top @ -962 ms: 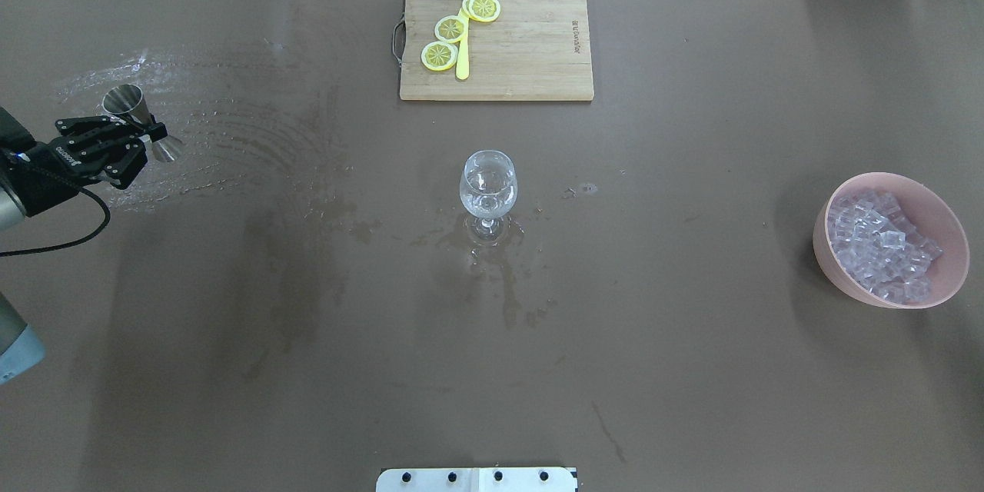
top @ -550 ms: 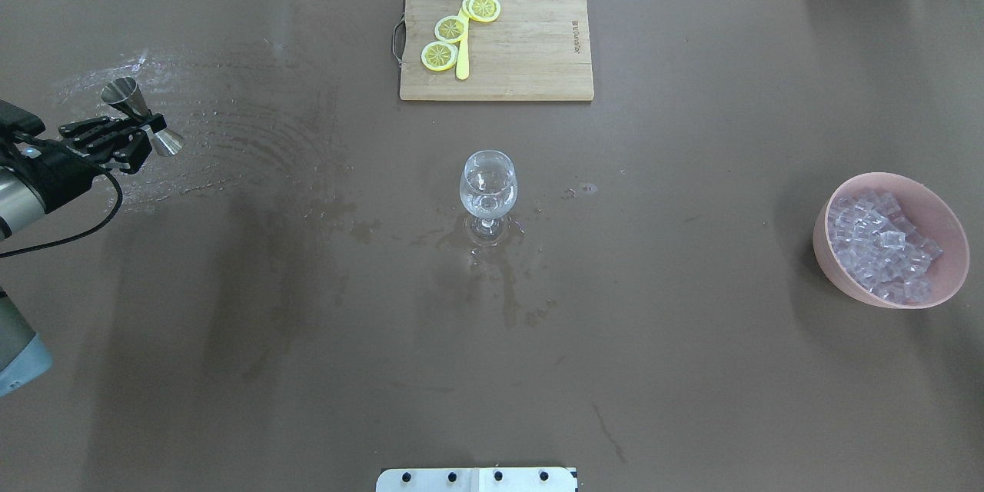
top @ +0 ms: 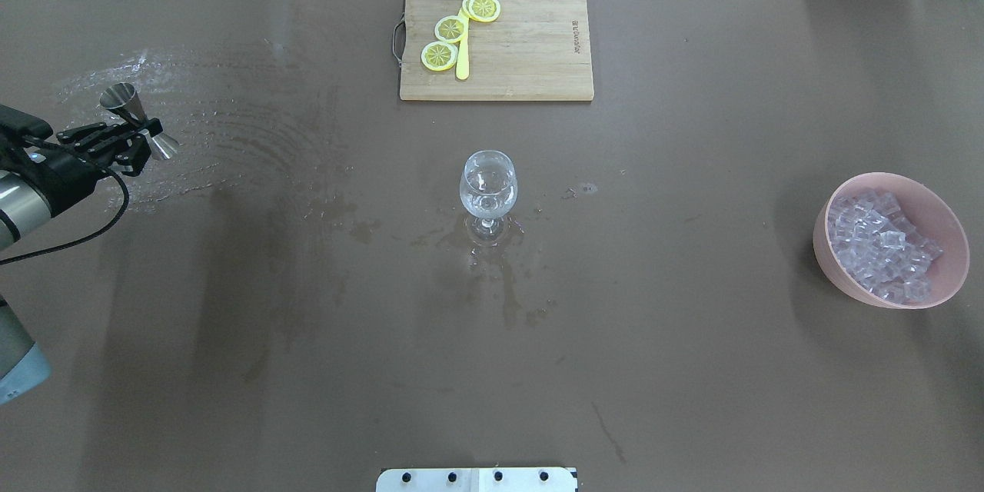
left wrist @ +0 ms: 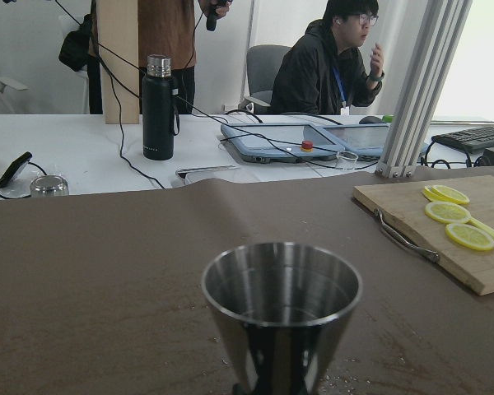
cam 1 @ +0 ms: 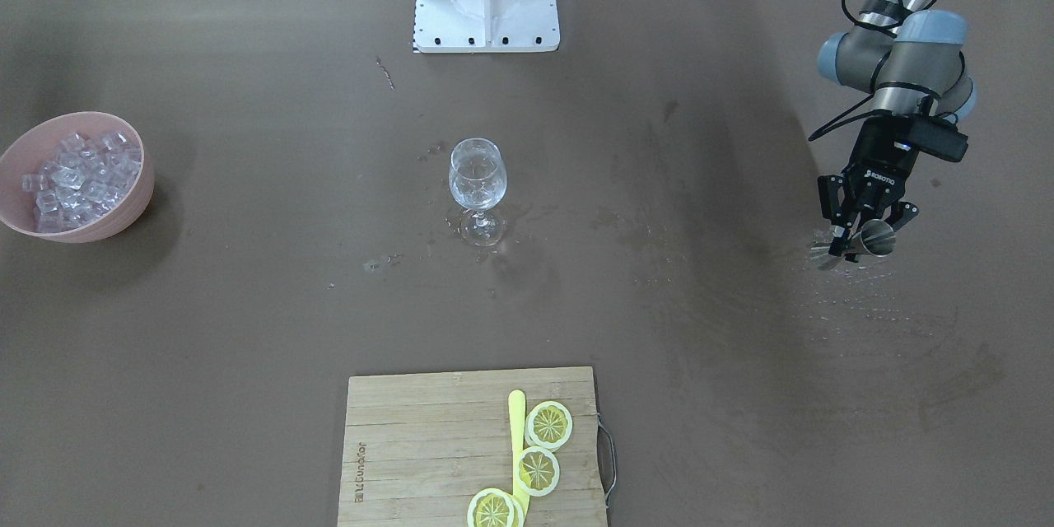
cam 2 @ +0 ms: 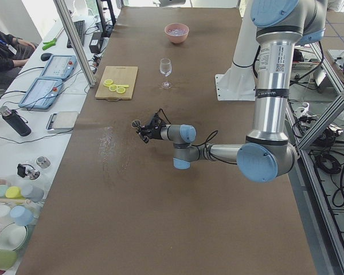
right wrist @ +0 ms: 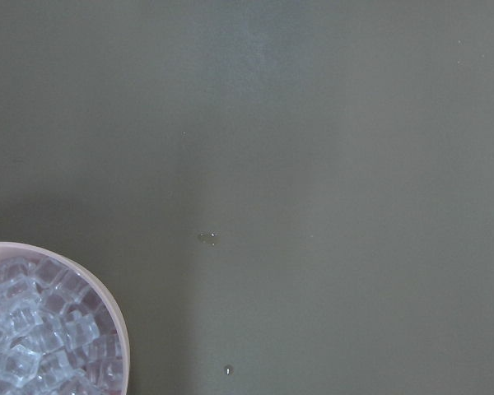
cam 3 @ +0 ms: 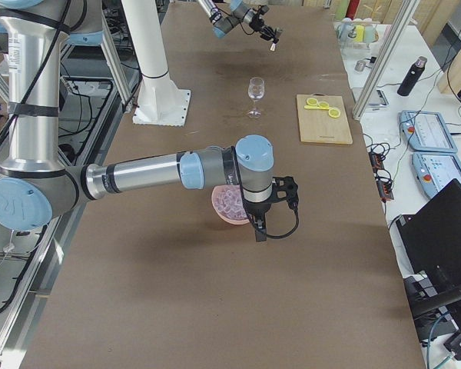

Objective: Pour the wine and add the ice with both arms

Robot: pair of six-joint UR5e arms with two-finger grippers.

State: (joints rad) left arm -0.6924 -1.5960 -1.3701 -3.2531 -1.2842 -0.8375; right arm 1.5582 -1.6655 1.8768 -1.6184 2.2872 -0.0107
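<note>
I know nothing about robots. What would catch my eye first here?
A lone wine glass stands at the middle of the wet brown table. At the robot's far right sits a pink bowl heaped with ice. At its far left, the left end effector grips a shiny steel jigger over wet streaks.

— Is anything reading clearly?
— White lettering on the left gripper [cam 1: 860, 237] is spelling ROBOTIQ, near the left edge of the bench [cam 1: 659, 329].
— And the cutting board [cam 1: 428, 445]?
— It's carrying a burned-in brand (too small to make out).
</note>
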